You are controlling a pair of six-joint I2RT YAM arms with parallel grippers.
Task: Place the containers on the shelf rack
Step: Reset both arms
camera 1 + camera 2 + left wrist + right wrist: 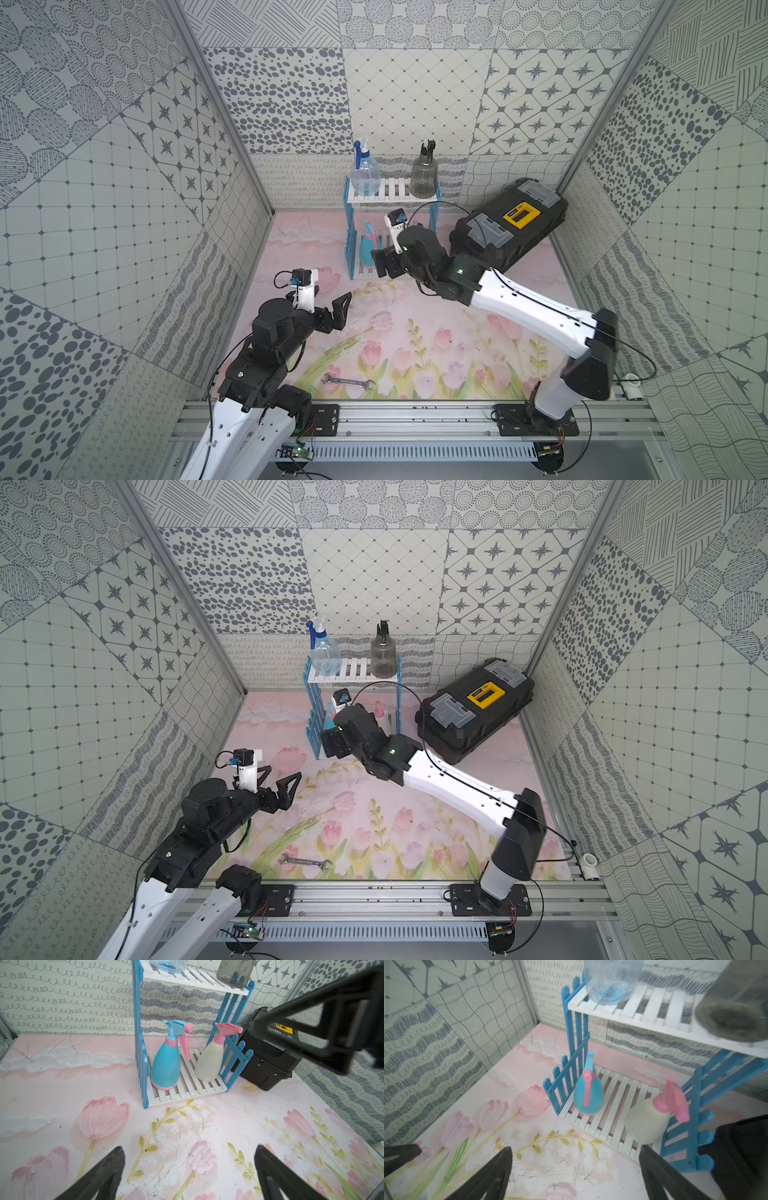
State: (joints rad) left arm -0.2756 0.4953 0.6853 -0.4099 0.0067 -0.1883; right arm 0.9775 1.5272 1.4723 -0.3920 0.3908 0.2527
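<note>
— Where do we find the bottles?

— All four are on the rack (392, 190), at upper centre in both top views, by the back wall (415, 104). On its top shelf we see the clear bottle (365, 176) at left and the grey bottle (422, 178) at right, both upright. On the bottom shelf the blue bottle (166, 1064) stands upright by the left panel, and the white bottle (209, 1061) stands upright by the right panel.

— And the grippers?

— We see the right gripper (575, 1147) just in front of the bottom shelf, near centre of frame, jaws spread wide with nothing between them. The left gripper (189, 1147) hangs over the mat (415, 316) left of centre, well apart from the rack, its jaws equally wide and empty.

— What else do we have in frame?

— A toolbox (509, 232) with a yellow latch sits right of the rack, and a wrench (348, 382) lies on the mat at lower centre, near the rail (415, 415).
</note>
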